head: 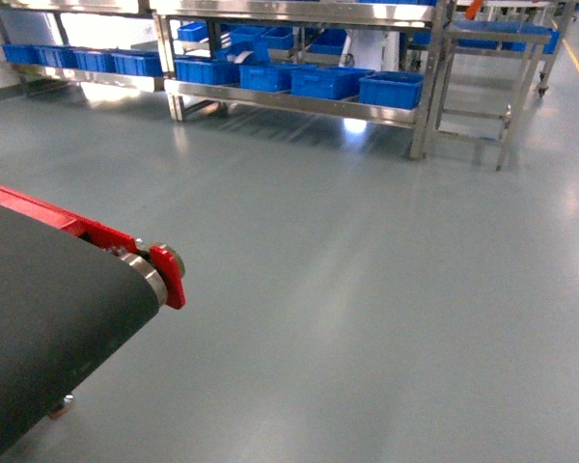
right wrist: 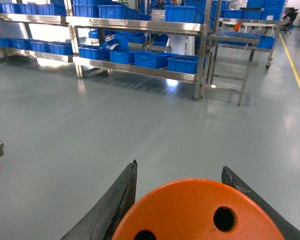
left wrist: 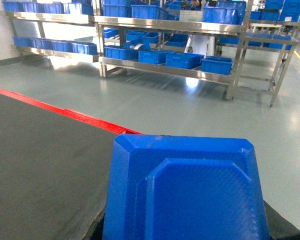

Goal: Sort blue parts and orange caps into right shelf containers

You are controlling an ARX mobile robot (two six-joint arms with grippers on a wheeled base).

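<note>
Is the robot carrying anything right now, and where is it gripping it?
Yes. The right gripper holds an orange cap by its sides. The left gripper holds a blue part; the contact point is hidden.

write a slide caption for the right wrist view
Right hand shut on an orange cap, facing steel shelving stocked with blue crates across a grey floor.

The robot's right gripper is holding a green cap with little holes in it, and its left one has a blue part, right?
Not quite. The cap in the right gripper is orange, not green, as the right wrist view shows. The rest holds: it has little holes, and the left gripper holds a blue part.
</note>
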